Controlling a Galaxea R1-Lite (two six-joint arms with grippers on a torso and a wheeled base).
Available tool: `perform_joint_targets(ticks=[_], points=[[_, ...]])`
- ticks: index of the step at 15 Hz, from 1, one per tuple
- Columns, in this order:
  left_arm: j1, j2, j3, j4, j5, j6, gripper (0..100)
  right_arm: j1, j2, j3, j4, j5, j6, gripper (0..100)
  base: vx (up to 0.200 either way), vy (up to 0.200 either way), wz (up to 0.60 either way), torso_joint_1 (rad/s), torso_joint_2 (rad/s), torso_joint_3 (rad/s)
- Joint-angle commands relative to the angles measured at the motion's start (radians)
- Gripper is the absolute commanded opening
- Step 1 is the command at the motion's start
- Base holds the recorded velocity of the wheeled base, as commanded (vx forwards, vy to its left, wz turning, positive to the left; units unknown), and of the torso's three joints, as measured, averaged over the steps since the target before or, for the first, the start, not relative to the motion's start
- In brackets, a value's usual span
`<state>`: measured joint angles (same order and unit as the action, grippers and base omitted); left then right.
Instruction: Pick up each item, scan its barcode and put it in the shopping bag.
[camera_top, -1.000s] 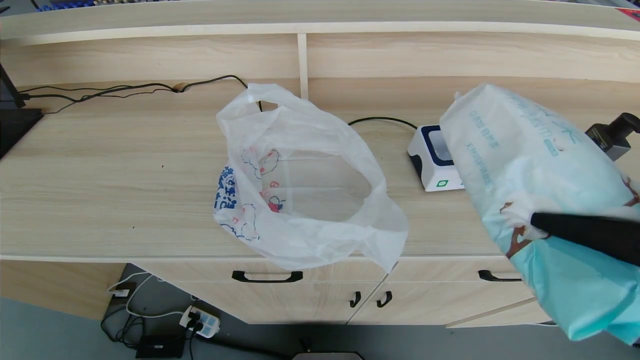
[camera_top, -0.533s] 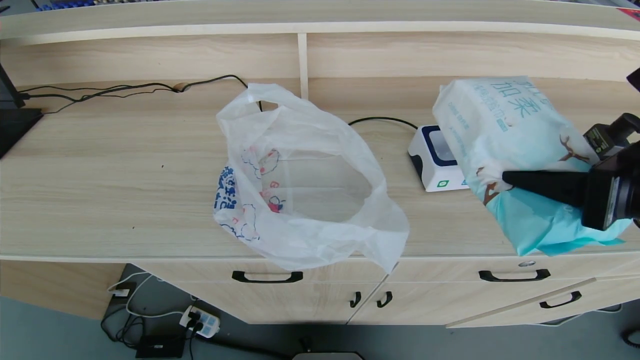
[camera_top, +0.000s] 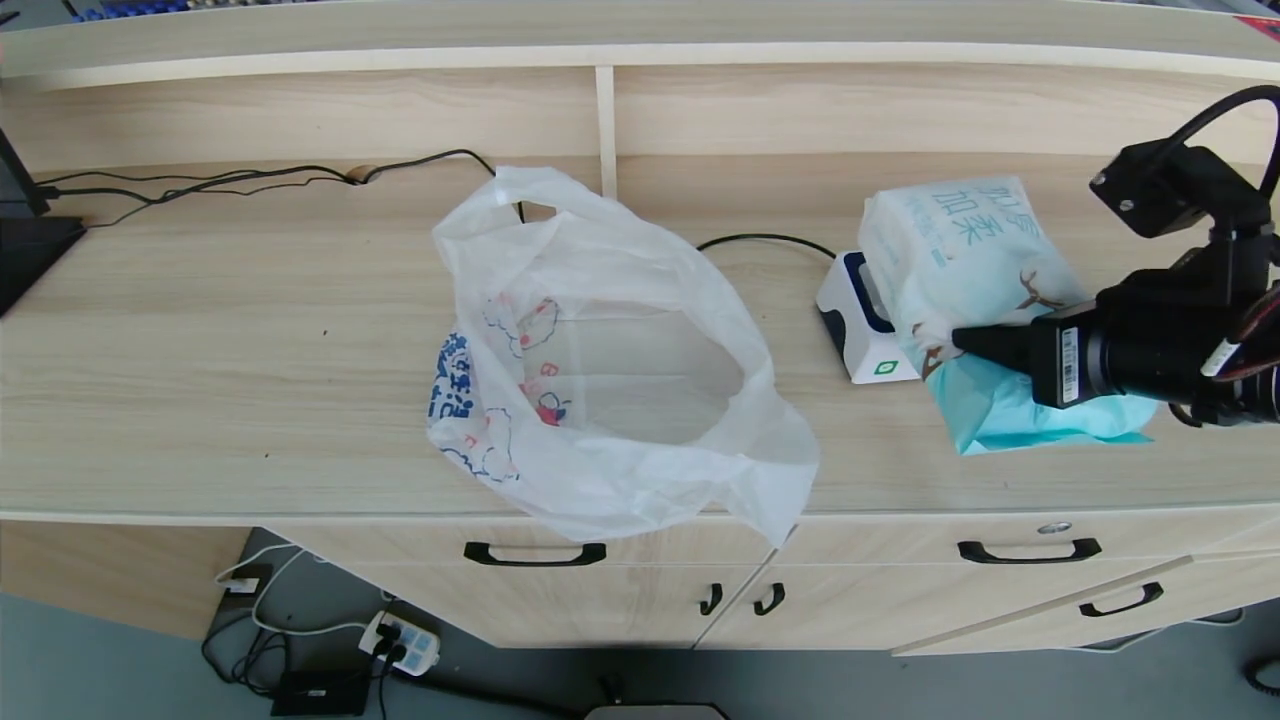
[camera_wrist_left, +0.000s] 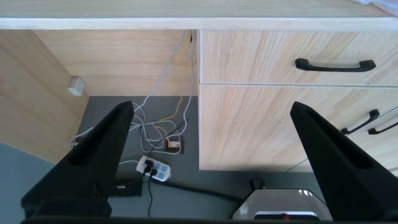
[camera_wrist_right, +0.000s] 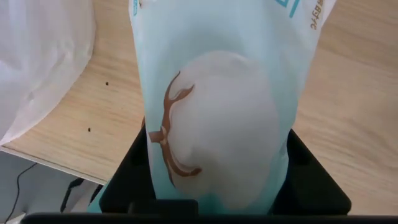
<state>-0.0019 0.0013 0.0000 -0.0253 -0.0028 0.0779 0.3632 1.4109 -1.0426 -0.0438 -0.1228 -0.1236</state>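
Nearest you, in front of the counter's front edge, your left gripper (camera_wrist_left: 208, 158) hangs with its two black fingers (camera_wrist_left: 93, 162) spread wide and nothing between them. It faces the drawer fronts, a black drawer handle (camera_wrist_left: 334, 65) and a white power strip (camera_wrist_left: 153, 168) on the dark floor.

On the light wood counter (camera_top: 200, 350), the shopping bag (camera_top: 600, 350) lies near the middle. It is thin white plastic with blue and red print, its mouth gapes open, and its front hem spills over the counter edge onto the drawer below.

To the right of the bag and well apart from it, your right gripper (camera_top: 962, 338) is clamped on the tissue pack (camera_top: 960, 250), a soft white and teal packet with a brown deer drawing. In the right wrist view the black fingers (camera_wrist_right: 134, 171) press in on both sides of the tissue pack (camera_wrist_right: 217, 124), pinching it about midway along. The teal end points toward the counter's front edge and the white end leans back over the scanner.

The scanner (camera_top: 858, 325), a small white box with a dark blue window, sits just beside the pack and partly under it. You cannot tell whether the two touch. A black cable (camera_top: 760, 239) runs from behind the scanner toward the bag. Farther back on the left, more black cables (camera_top: 200, 182) trail along the foot of the raised back panel.
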Motion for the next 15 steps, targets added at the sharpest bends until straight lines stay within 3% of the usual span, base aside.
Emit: perform_joint_targets(ticks=[1, 7, 10, 11, 15], points=[[0.0, 0.0, 0.0, -0.001, 0.0, 0.0, 100, -0.017, 0.048, 0.007, -0.004, -0.005, 0.001, 0, 0.0, 0.0, 0.0, 0.0, 0.0, 0.0], [0.0, 0.0, 0.0, -0.001, 0.0, -0.003, 100, -0.036, 0.054, 0.012, -0.025, 0.0, -0.001, 0, 0.0, 0.0, 0.0, 0.0, 0.0, 0.0], [0.0, 0.0, 0.0, -0.001, 0.0, -0.003, 100, -0.035, 0.059, 0.026, -0.107, 0.0, -0.047, 0, 0.0, 0.0, 0.0, 0.0, 0.0, 0.0], [0.0, 0.0, 0.0, -0.002, 0.0, -0.003, 100, -0.023, 0.054, 0.041, -0.211, 0.006, -0.117, 0, 0.0, 0.0, 0.0, 0.0, 0.0, 0.0], [0.0, 0.0, 0.0, -0.002, 0.0, -0.003, 100, 0.197, -0.012, 0.078, -0.307, 0.002, -0.123, 0, 0.0, 0.0, 0.0, 0.0, 0.0, 0.0]])
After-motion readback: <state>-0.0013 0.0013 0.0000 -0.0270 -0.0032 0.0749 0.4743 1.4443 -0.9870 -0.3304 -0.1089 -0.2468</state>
